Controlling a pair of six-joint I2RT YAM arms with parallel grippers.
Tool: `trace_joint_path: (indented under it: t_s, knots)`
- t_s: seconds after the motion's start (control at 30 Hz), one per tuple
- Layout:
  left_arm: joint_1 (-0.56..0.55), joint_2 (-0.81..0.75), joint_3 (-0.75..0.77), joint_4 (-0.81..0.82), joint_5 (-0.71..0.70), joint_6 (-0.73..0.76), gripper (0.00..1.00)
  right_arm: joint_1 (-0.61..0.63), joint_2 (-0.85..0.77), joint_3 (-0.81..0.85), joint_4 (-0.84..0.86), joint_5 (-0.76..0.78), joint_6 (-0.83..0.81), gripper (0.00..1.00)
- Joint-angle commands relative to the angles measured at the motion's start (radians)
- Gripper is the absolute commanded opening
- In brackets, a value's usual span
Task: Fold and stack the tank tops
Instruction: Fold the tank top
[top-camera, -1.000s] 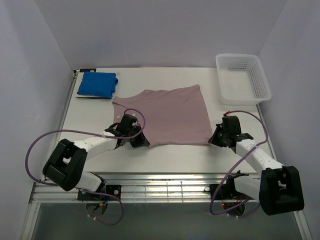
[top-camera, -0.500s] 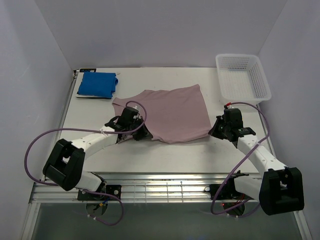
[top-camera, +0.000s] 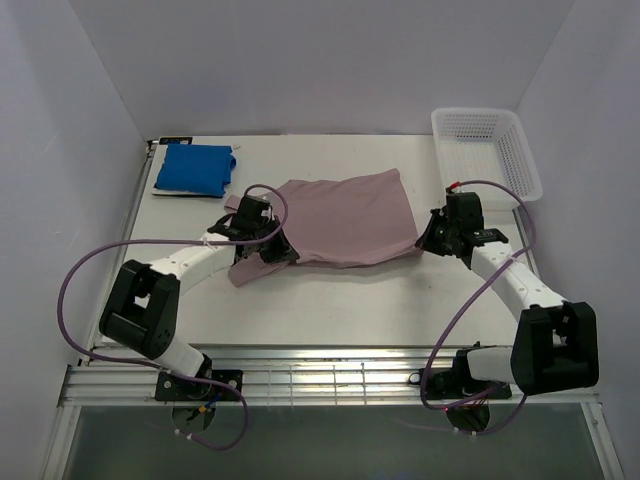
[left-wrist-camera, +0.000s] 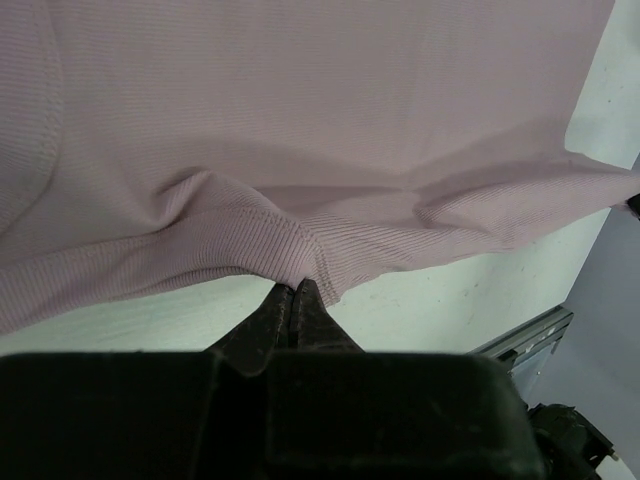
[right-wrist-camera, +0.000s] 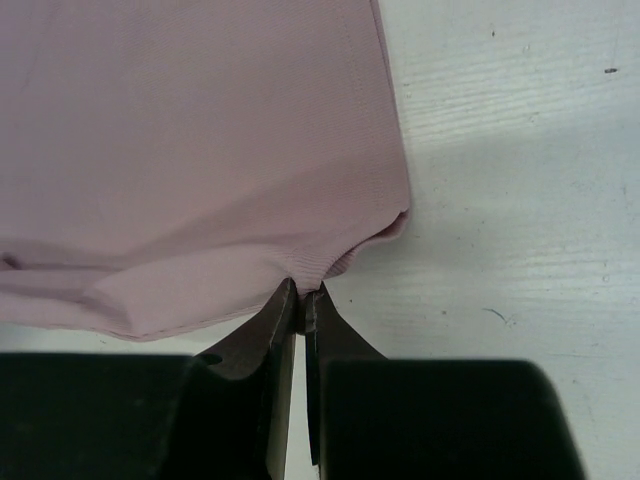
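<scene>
A dusty pink-mauve tank top (top-camera: 340, 218) lies across the middle of the table, its near edge raised and folded back over itself. My left gripper (top-camera: 280, 250) is shut on that edge at the left; the wrist view shows the ribbed pink cloth (left-wrist-camera: 300, 150) pinched at the tips of my left gripper (left-wrist-camera: 293, 288). My right gripper (top-camera: 428, 240) is shut on the same edge at the right, the hem (right-wrist-camera: 330, 262) bunched at the tips of my right gripper (right-wrist-camera: 303, 292). A bright blue tank top (top-camera: 195, 168) lies folded at the far left corner. No striped one is in view.
A white plastic lattice basket (top-camera: 486, 157) stands at the far right corner. White walls close in the table (top-camera: 350, 310) on three sides. A metal rail runs along the near edge by the arm bases. Purple cables loop beside both arms.
Both grippers have carried the pink top's near edge away from the arm bases, folding it back over the cloth. The visible pink area has become shorter front to back.
</scene>
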Motion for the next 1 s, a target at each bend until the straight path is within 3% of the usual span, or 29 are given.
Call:
trace_joint_path:
  t_s: [0.0,0.5,0.7,0.83,0.9,0.93,0.97]
  knots:
    - [0.047,0.035,0.060,-0.003,0.061,0.034,0.00,-0.008,0.044,0.083,0.002,-0.012,-0.017,0.08]
    - [0.135,0.243,0.235,-0.034,0.184,0.094,0.00,-0.017,0.267,0.281,0.003,0.002,-0.045,0.08]
    - [0.156,0.292,0.281,-0.046,0.167,0.085,0.00,-0.025,0.360,0.357,0.003,0.011,-0.051,0.08]
    - [0.173,0.364,0.360,-0.104,0.142,0.093,0.02,-0.028,0.425,0.410,0.003,-0.002,-0.056,0.13]
    - [0.178,0.387,0.391,-0.114,0.130,0.093,0.17,-0.029,0.466,0.450,0.000,-0.006,-0.062,0.17]
    - [0.179,0.402,0.420,-0.121,0.129,0.103,0.47,-0.029,0.491,0.462,0.000,-0.006,-0.073,0.20]
    - [0.179,0.405,0.435,-0.127,0.125,0.108,0.65,-0.029,0.503,0.479,0.000,-0.023,-0.083,0.24]
